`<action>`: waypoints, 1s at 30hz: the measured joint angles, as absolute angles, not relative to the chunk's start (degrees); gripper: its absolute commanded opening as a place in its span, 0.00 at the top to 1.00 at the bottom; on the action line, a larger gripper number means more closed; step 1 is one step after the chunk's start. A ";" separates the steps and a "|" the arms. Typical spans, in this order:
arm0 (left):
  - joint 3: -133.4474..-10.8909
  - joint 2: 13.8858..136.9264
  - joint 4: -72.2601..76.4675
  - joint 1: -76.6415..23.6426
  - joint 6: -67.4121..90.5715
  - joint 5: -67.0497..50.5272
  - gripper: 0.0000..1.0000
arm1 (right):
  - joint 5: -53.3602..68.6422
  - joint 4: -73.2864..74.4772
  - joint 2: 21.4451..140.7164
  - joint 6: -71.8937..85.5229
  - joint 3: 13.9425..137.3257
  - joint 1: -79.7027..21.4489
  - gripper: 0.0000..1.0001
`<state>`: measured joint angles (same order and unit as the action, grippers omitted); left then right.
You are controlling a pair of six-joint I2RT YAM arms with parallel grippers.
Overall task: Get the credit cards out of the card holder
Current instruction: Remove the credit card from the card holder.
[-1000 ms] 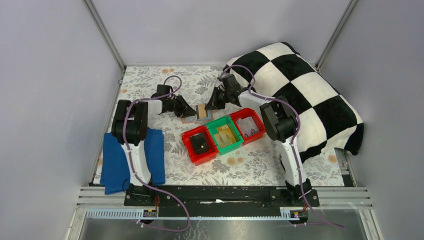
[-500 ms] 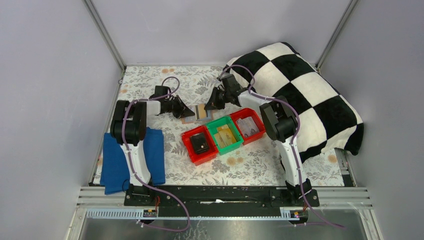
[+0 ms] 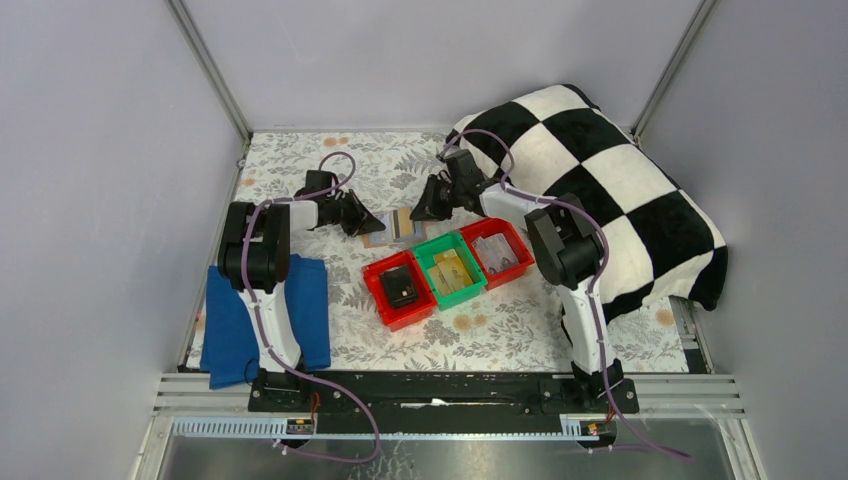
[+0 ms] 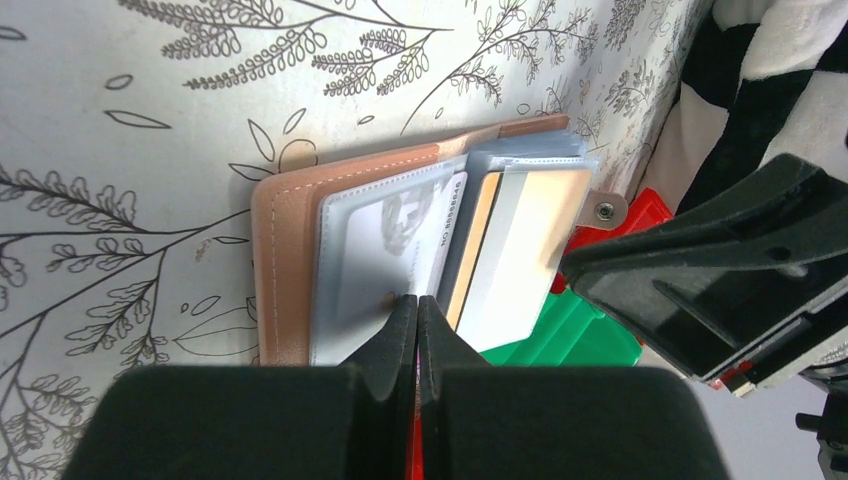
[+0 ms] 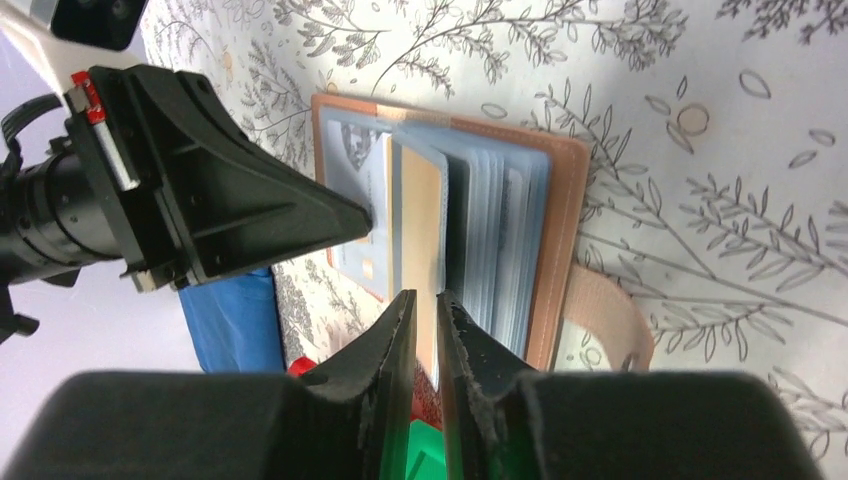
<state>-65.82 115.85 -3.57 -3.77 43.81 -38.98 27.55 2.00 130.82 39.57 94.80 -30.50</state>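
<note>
Now finds the left pincer (image 4: 416,312) clenched, fingertips pressed together, where a second ago held them somewhat apart; sits drawn back a shade from its earlier spot. Finds the right pincer (image 5: 420,305) released a little, a slim gap between its fingers, against a near-shut pinch before. Keeps the card holder (image 4: 285,262) where it lay earlier: open and flat on the tabletop (image 3: 300,170), between the two pincers, just ahead of both sets of tips. Touches a clear sleeve of the holder with the left tips; meets the fanned credit cards (image 5: 422,215) at the right tips, a tan one foremost, all lodged in their sleeves. Cannot tell whether the right fingers touch that card. Leaves bare flowered tabletop beyond and to the left of the left pincer. Crowds the holder's near edge with a green bin (image 3: 437,243) and a red bin (image 3: 385,260), just beside it. Hems the right pincer on its right with a checkered blanket (image 3: 620,180). Lays a blue cloth (image 3: 232,320) well behind the left pincer.
</note>
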 measured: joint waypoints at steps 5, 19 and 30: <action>-65.82 115.87 -3.57 -3.77 43.55 -38.98 1.00 | 26.39 -1.96 127.26 40.40 90.08 -30.98 0.79; -65.82 115.85 -3.62 -3.77 43.53 -39.00 1.00 | 24.84 -2.98 127.17 40.36 90.13 -32.05 0.69; -65.82 115.85 -3.75 -3.77 43.53 -39.00 1.00 | 23.11 -1.89 127.24 39.90 90.13 -32.05 0.69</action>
